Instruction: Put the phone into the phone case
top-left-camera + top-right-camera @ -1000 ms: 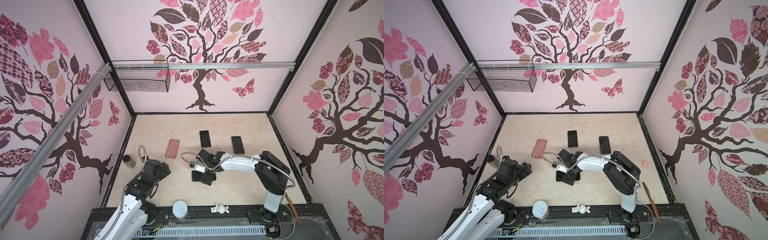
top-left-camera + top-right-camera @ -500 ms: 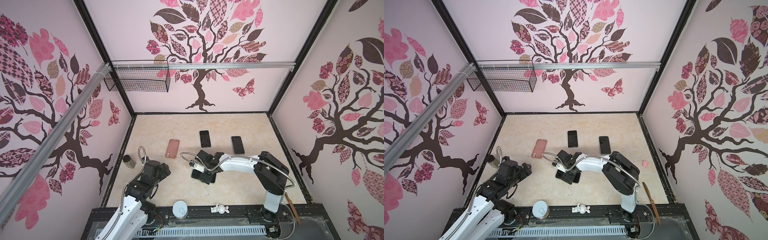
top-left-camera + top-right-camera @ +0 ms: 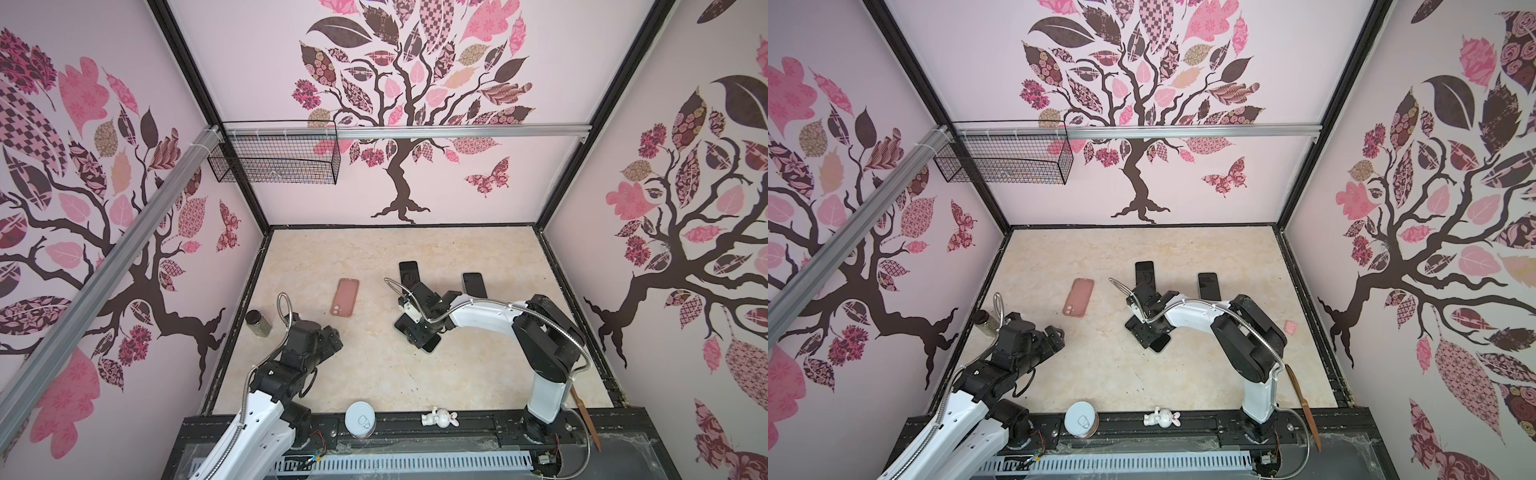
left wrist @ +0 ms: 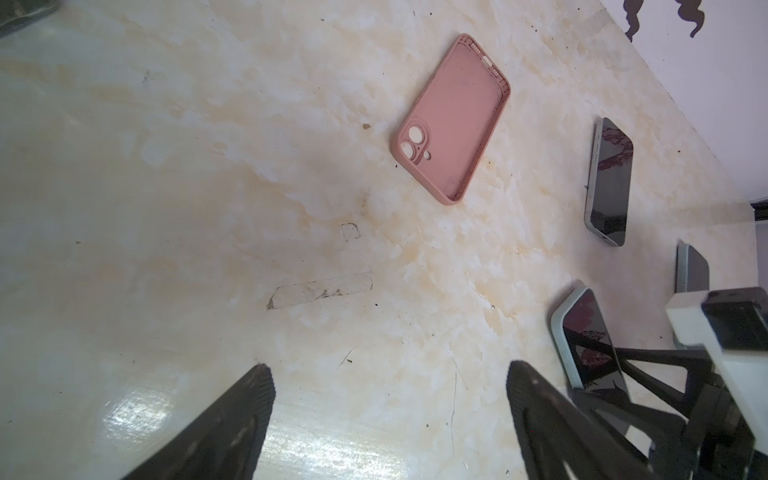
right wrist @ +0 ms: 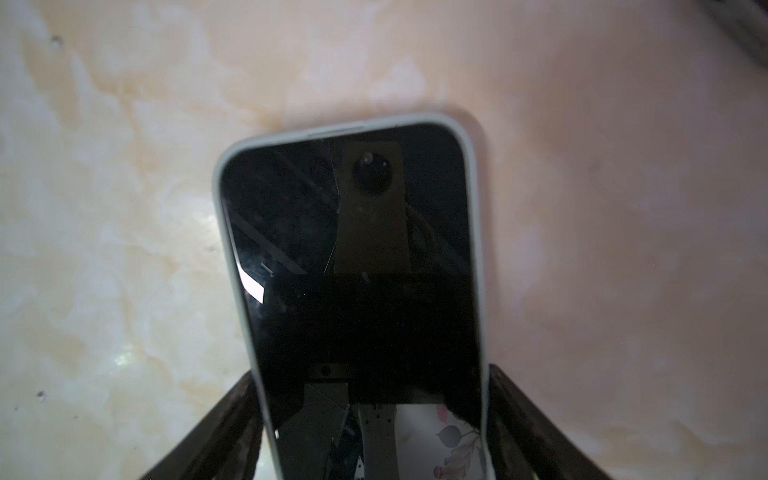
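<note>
Both phone (image 5: 353,249) edges tight in the right gripper (image 5: 372,372), plain only from its wrist; left gripper (image 4: 388,368) spread.

Robot lab test booth, tree-decal walls (image 3: 540,174), aluminium rail (image 3: 457,132), wire basket (image 3: 274,162), marble-look tabletop (image 3: 374,249)

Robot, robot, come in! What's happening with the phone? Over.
Left tool open, hovering over table. Right tool clamped on phone, both sides. Pink case empty, face-up, apart to the left. Nothing between them.
</note>
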`<state>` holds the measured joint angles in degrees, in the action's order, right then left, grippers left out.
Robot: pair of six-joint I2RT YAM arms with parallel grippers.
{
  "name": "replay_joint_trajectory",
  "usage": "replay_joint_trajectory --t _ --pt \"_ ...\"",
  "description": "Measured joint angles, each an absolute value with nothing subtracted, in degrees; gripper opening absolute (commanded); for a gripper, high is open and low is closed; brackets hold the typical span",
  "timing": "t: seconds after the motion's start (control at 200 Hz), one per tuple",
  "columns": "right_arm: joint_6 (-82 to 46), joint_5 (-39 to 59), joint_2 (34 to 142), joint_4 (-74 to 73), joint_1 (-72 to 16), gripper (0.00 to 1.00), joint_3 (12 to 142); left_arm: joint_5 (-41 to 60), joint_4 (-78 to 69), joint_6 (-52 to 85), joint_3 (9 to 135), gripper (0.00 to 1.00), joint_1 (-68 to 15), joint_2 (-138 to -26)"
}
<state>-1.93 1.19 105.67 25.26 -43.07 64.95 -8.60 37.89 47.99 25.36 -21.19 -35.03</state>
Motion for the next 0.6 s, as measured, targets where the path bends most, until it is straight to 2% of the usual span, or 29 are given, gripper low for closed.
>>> replay_joint_trajectory --t 0.33,0.6 --pt "-11.9 -4.89 105.51 24.58 -34.5 0.51 65.17 -7.03 36.8 47.51 25.36 0.91 -21.12 -35.4" --pt "-15.68 -5.93 106.08 23.75 -30.02 0.47 68.2 -6.04 36.38 46.78 25.36 0.91 -21.08 -35.97"
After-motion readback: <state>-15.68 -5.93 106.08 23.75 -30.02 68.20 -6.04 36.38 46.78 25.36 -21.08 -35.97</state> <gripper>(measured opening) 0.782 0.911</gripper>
